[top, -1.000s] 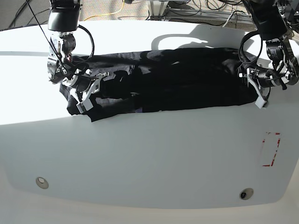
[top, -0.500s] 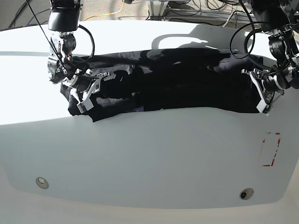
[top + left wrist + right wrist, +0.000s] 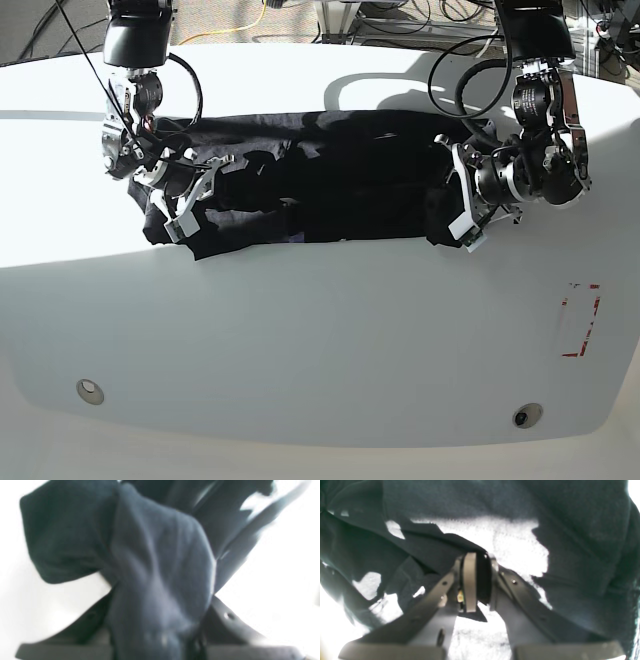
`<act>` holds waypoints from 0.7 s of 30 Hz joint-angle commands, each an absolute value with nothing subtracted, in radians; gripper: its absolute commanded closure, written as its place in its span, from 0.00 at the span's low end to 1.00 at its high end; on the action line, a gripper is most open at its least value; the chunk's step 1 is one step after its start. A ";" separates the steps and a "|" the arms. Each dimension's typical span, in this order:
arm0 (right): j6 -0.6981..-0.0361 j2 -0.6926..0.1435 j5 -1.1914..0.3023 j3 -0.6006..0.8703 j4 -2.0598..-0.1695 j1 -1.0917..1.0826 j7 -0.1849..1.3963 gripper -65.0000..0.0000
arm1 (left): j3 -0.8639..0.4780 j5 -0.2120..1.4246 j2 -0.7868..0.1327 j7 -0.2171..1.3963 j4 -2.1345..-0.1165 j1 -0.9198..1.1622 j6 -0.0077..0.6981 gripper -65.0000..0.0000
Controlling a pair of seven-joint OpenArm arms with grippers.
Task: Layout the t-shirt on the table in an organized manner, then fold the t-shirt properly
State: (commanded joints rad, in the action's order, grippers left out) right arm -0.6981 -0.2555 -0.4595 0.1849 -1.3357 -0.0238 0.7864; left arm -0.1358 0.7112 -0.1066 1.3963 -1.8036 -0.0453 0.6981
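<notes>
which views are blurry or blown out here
Left wrist view: soft and out of focus, the t-shirt smeared, the table blown out white. Right wrist view: blurred too, sun patches glaring on the cloth. Base view: sharp, with a hard sunlit band and shadow across the table.
</notes>
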 joint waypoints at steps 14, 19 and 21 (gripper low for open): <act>-0.698 -0.255 -0.464 0.185 -1.354 -0.022 0.786 0.90 | -0.114 0.710 0.091 1.396 -1.699 -0.125 0.698 0.87; -0.698 -0.255 -0.466 0.185 -1.376 -0.022 0.789 0.90 | -0.096 0.711 0.093 1.396 -1.647 -0.148 0.698 0.87; -0.698 -0.255 -0.466 0.185 -1.377 -0.022 0.791 0.90 | -0.090 0.711 0.094 1.396 -1.647 -0.150 0.698 0.87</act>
State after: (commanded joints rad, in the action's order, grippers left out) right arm -0.6981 -0.2555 -0.4657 0.1849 -1.3771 -0.0222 0.7910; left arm -0.0898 0.7112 0.0944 1.3963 -1.6471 -0.1496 0.6981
